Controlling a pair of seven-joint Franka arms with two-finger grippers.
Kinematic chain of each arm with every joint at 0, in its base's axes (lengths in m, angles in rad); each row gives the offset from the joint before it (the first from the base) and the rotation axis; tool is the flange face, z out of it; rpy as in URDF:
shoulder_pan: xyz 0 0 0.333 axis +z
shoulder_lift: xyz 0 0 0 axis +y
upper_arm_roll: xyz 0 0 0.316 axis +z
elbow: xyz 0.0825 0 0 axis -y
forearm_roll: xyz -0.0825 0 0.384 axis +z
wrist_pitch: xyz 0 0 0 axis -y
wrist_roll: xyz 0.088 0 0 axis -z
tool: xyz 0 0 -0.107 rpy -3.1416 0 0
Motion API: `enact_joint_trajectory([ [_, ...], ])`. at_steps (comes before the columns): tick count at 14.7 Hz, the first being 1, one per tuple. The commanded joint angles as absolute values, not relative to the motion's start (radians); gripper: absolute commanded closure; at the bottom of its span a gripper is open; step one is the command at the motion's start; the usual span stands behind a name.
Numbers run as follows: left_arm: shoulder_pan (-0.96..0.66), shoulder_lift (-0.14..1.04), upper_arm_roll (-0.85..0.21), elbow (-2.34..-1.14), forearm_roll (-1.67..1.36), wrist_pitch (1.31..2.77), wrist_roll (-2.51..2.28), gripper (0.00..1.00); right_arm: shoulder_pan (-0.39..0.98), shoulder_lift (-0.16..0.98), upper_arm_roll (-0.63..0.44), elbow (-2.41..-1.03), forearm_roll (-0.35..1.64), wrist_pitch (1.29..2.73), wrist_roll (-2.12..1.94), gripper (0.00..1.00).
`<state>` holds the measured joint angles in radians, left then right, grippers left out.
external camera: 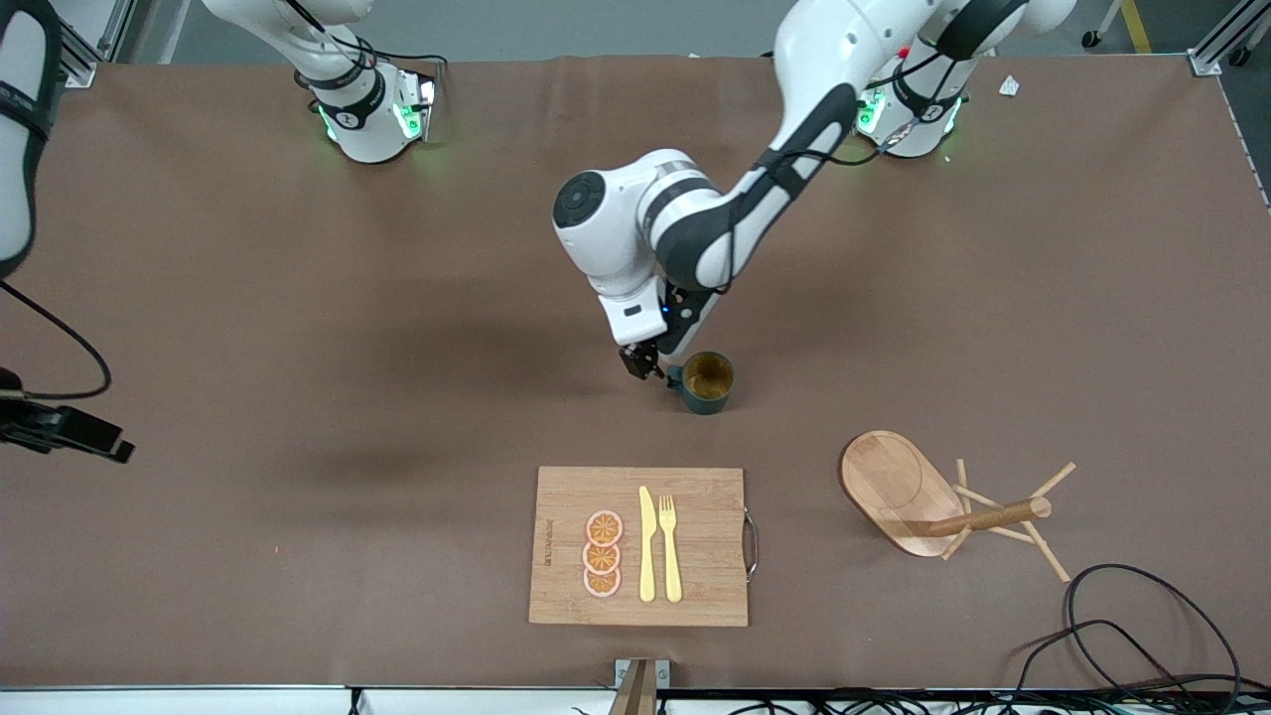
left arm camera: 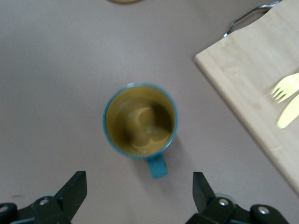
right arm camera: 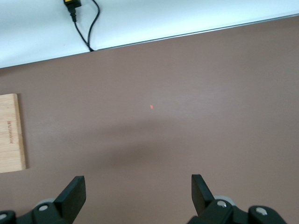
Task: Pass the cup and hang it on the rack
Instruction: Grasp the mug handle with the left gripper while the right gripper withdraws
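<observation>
The dark teal cup (external camera: 708, 381) stands upright on the brown table near its middle, its tan inside showing. In the left wrist view the cup (left arm camera: 139, 120) has its handle (left arm camera: 158, 166) pointing toward my left gripper. My left gripper (external camera: 650, 369) is low beside the cup on the handle side; its fingers (left arm camera: 74, 189) are open and empty, with the handle short of the gap between them (left arm camera: 139, 181). The wooden rack (external camera: 899, 487) looks tipped on its side near the front camera, toward the left arm's end. My right gripper (right arm camera: 138, 189) is open and empty over bare table; the right arm is moving.
A wooden cutting board (external camera: 705, 536) lies nearer the front camera than the cup, with a yellow knife (external camera: 646, 546), a fork (external camera: 670, 548) and orange slices (external camera: 603, 553) on it. The board shows in both wrist views (left arm camera: 247, 79) (right arm camera: 11, 133). Black cables (external camera: 1142, 636) lie by the rack.
</observation>
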<state>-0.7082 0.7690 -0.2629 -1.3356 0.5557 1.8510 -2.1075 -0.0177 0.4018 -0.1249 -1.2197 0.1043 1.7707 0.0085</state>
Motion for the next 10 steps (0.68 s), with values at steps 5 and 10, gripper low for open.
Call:
enact_joint_trajectory([
  [5,-0.894,0.861,-0.063,-1.293,0.577,1.879,-2.282,0.00,-0.023,0.161,-0.101,-1.448,0.043,1.782,-0.008,0.00],
  [10,-0.943,0.913,0.017,-1.256,0.580,1.914,-2.316,0.00,-0.020,0.046,-0.098,-1.537,0.031,1.779,-0.006,0.00],
])
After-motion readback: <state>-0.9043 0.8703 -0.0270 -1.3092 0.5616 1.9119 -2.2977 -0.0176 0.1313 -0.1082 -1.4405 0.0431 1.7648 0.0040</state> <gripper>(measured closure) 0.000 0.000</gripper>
